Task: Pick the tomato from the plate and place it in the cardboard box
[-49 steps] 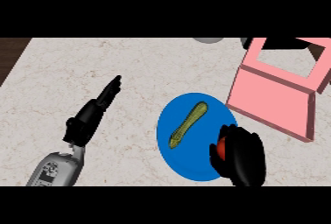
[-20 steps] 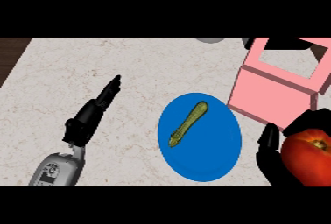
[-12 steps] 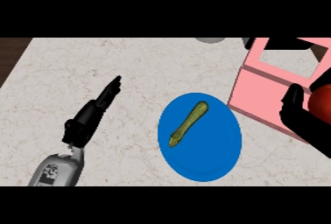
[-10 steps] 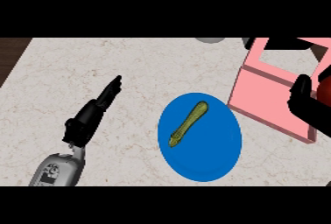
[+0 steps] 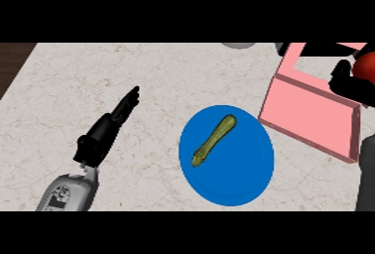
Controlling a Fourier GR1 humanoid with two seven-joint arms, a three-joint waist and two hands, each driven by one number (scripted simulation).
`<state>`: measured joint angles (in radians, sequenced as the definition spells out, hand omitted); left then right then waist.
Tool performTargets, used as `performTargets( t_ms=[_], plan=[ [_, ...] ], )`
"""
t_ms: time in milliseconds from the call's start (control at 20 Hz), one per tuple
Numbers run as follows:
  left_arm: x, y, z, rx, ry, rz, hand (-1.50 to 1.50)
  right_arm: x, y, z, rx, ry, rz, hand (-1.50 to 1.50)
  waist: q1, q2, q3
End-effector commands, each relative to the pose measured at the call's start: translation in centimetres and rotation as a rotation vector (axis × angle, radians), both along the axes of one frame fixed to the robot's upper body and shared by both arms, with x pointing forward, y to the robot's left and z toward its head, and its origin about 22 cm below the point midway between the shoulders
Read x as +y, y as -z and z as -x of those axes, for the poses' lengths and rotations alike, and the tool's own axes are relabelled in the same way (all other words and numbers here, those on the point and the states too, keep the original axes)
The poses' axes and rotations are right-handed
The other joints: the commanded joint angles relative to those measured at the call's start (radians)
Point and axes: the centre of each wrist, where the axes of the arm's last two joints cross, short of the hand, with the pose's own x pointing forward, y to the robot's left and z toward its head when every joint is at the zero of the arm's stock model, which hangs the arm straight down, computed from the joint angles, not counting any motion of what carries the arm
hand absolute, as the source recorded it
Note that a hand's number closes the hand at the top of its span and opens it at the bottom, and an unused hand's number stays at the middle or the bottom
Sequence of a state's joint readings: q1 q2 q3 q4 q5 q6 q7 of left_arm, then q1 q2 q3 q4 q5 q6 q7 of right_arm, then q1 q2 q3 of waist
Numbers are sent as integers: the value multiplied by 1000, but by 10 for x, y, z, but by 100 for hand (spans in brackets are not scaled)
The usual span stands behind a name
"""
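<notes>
Speckled tabletop (image 5: 168, 74), blue plate (image 5: 245, 183) keeps only a green veg. Right hand (image 5: 350, 85) is curled round the tomato (image 5: 365, 67), hovering over the pink cardboard box (image 5: 311, 116); left hand (image 5: 110, 130) lies flat, fingers straight.

the tomato (image 5: 366, 67) is cut by the right edge of the view, so only its left part shows, and the right hand (image 5: 350, 84) curled around it covers its lower side. this hand is cut by the same edge too. the pink box (image 5: 311, 119) runs out of the view at the top and right, so its far walls do not show. a grey round thing (image 5: 238, 45) at the top edge shows only a small slice, too little to tell what it is.
</notes>
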<state>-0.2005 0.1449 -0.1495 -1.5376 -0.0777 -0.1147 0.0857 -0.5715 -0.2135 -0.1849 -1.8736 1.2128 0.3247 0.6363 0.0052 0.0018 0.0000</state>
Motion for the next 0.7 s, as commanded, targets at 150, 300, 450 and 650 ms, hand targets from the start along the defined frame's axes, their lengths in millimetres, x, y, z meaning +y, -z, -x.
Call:
performTargets(
  t_ms=[150,300,450,650],
  plan=[
    [7,-8,5,-12,10,7,0,-24,44,-30,80,24,39,150,0,-1,0],
    [-2,6,10,-15,7,-5,0,-37,79,-61,126,41,-13,150,11,4,1],
    [2,-3,-1,-2,-2,-7,0,-37,92,-58,137,85,-228,-150,4,2,1],
    [4,-7,-3,-8,-11,-2,0,-49,111,-61,163,24,-287,-150,-2,-1,0]
  ],
)
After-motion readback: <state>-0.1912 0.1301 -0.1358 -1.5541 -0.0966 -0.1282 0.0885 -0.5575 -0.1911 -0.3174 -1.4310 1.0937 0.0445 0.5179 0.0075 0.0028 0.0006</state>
